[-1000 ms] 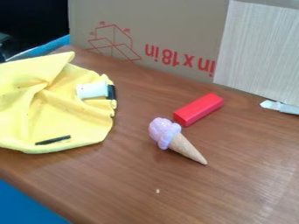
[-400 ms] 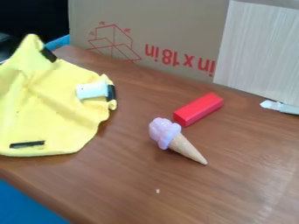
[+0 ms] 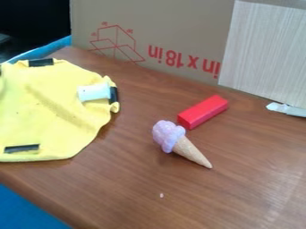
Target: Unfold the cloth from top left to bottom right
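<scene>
The raised peak at the top of the yellow cloth (image 3: 53, 112) has been brought down; its upper black strip (image 3: 40, 62) now lies along the top edge, and the lower black strip (image 3: 21, 148) has been shifted a little leftward since the first frame, the lower right border being drawn in with it; the deep creases have been largely smoothed out.

By this the unfolding seems to have been carried well forward, though completion cannot be confirmed, since the cloth is cut off at the left edge of the view; some puckering is left at the right border, beside the white cylinder (image 3: 93, 92) and the right black strip (image 3: 113, 94), and any further pull may need to be kept gentle lest the cylinder be rolled.

The arm's pose cannot be told, nor whether the hand is wide, narrow or holding anything; places relative to the hand therefore cannot be given; the cloth is spread over the left part of the wooden table (image 3: 251, 179), with the red block (image 3: 203, 112) and the toy ice cream cone (image 3: 170, 135) well apart from it to the right, both unmoved.
</scene>
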`<state>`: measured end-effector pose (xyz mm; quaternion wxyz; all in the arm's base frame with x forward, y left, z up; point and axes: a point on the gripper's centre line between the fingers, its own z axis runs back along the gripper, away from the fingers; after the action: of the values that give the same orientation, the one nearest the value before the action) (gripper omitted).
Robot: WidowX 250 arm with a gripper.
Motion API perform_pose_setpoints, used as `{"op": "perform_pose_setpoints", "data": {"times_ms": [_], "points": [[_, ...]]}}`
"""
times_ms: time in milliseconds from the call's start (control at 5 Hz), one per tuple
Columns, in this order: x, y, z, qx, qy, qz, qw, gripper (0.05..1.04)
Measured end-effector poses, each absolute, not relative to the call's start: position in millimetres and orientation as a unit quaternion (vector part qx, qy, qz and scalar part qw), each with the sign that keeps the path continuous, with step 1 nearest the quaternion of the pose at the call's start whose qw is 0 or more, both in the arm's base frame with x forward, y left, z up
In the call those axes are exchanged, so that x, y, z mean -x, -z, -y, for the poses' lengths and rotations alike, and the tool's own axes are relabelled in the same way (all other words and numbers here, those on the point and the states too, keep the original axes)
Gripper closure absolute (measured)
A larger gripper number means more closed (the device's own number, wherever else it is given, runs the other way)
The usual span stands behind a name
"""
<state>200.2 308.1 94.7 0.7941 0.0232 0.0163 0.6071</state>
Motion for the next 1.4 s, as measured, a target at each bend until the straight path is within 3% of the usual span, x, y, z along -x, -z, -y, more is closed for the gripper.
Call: {"op": "perform_pose_setpoints", "data": {"times_ms": [600,800,1200,1400], "points": [[-185,-109,-323,-0.075,-0.642,0.015,0.763,1.001],[-179,-126,-327,-0.136,-0.646,0.017,0.751,0.869],[-178,-139,-321,-0.219,-0.641,-0.009,0.736,0.277],[-187,-151,-314,-0.252,-0.623,0.007,0.740,0.087]]}}
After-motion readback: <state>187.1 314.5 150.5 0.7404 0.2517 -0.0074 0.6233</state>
